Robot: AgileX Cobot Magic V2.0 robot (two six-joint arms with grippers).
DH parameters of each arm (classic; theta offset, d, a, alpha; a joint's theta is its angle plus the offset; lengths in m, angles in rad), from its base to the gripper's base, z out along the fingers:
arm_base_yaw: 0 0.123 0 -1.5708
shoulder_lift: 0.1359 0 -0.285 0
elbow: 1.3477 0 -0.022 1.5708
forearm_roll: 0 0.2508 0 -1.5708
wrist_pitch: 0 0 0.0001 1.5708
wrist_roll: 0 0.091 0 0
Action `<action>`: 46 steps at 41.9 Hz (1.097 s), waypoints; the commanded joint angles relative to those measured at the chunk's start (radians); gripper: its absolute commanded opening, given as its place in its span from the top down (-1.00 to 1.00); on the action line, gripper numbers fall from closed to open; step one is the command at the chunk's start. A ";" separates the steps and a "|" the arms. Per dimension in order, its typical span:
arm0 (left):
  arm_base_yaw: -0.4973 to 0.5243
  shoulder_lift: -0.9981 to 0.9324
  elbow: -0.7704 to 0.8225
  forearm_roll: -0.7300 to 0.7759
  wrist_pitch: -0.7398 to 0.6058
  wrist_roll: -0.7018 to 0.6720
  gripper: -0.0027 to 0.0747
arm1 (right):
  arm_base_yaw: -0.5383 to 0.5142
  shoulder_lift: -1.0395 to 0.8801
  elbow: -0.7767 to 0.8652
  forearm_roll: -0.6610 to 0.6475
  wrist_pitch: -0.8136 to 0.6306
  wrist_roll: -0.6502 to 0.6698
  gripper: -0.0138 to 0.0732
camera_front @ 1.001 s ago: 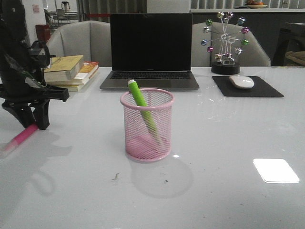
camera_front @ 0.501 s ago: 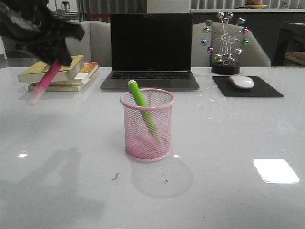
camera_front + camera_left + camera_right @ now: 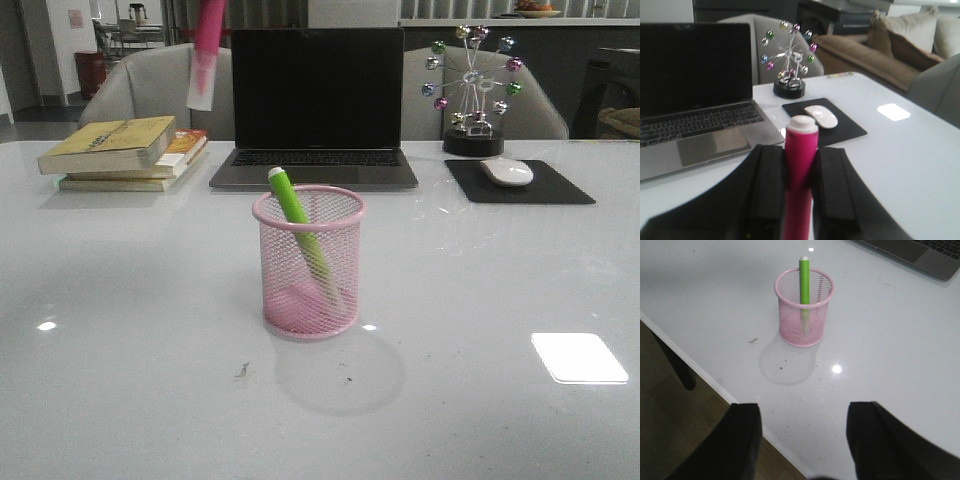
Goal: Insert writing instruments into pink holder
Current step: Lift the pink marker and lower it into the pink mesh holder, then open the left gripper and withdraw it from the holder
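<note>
The left hand [image 3: 799, 195] squeezes the pink marker [image 3: 800, 175] tight between its two black fingers [image 3: 767, 190]. In the front view, that marker hangs at the upper left of the frame. The right hand [image 3: 802, 440] is spread wide with nothing in it. The green marker [image 3: 303, 238] leans inside the pink holder [image 3: 308, 262], in the middle of the white worktop [image 3: 480, 300].

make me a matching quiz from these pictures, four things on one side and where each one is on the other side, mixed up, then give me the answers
1. green highlighter
2. pink highlighter
3. mouse
4. books

A. on the black pad
B. between the left gripper fingers
C. stacked left of the laptop
D. leaning inside the pink holder

Pairs: 1-D, 2-B, 3-A, 4-C
</note>
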 commanded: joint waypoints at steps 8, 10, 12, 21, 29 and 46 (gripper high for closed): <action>-0.041 0.064 0.032 -0.010 -0.372 -0.010 0.69 | -0.005 0.001 -0.027 -0.007 -0.068 -0.010 -0.44; -0.047 0.096 0.032 -0.010 -0.394 -0.010 0.69 | -0.005 0.001 -0.027 -0.007 -0.068 -0.010 -0.44; -0.052 0.122 0.032 -0.010 -0.420 -0.010 0.69 | -0.005 0.001 -0.027 -0.007 -0.068 -0.010 -0.44; -0.065 0.249 0.032 -0.010 -0.590 -0.010 0.69 | -0.005 0.001 -0.027 -0.007 -0.068 -0.010 -0.44; -0.103 0.313 0.032 -0.007 -0.635 -0.010 0.69 | -0.005 0.001 -0.027 -0.007 -0.068 -0.010 -0.44; -0.105 0.386 0.032 -0.010 -0.597 -0.010 -0.22 | -0.005 0.001 -0.027 -0.007 -0.068 -0.010 -0.44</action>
